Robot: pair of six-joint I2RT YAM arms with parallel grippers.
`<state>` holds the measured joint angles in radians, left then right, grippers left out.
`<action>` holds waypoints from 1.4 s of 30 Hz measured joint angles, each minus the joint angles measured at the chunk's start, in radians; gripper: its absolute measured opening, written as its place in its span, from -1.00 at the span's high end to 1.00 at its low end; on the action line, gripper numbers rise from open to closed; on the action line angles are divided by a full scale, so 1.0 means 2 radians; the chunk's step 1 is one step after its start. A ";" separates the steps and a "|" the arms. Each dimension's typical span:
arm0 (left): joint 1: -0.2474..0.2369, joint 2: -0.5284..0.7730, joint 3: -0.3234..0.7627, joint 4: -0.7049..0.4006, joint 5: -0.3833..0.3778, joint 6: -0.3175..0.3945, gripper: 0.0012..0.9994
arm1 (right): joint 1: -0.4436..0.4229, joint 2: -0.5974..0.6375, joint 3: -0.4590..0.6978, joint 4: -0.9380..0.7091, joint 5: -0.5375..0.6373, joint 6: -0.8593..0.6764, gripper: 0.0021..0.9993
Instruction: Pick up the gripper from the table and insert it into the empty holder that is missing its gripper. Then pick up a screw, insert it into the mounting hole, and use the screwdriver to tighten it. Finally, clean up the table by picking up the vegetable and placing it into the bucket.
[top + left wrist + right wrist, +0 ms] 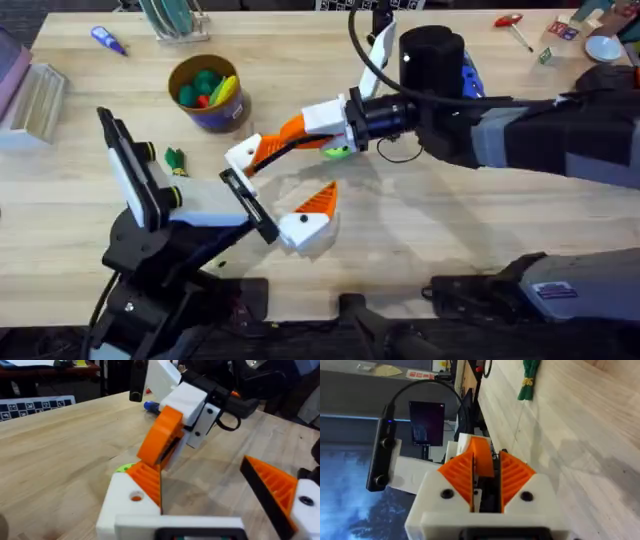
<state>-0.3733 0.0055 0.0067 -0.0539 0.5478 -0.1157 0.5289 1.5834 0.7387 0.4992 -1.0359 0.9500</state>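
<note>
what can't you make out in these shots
- Bright-blue cylindrical power screwdriver: overhead, mostly hidden behind the right arm.
- Lime-green round disc: overhead, partly covered by the right claw.
- Screw: too small to find on the wooden table.

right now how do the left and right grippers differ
The right gripper is shut on the orange wedge fingertip; the left gripper is open, fingers wide apart. The right gripper reaches across the table's middle; the left gripper is on its own side. Both have white mounts with orange ribbed pads.
</note>
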 joint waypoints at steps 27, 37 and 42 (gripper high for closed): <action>-0.001 0.000 0.000 0.000 0.017 0.001 -0.97 | -0.062 0.000 0.003 0.048 0.000 -0.028 -0.85; -0.001 0.000 0.000 0.000 0.017 0.002 -0.97 | -0.143 0.000 0.136 -0.263 0.076 -0.216 -0.86; -0.001 0.000 0.000 0.000 0.017 0.002 -0.97 | -0.134 0.000 0.225 -0.447 0.177 -0.349 -0.86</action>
<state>-0.3756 0.0055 0.0067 -0.0532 0.5819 -0.1123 0.2617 1.5841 1.1892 -0.3942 -0.6821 0.2521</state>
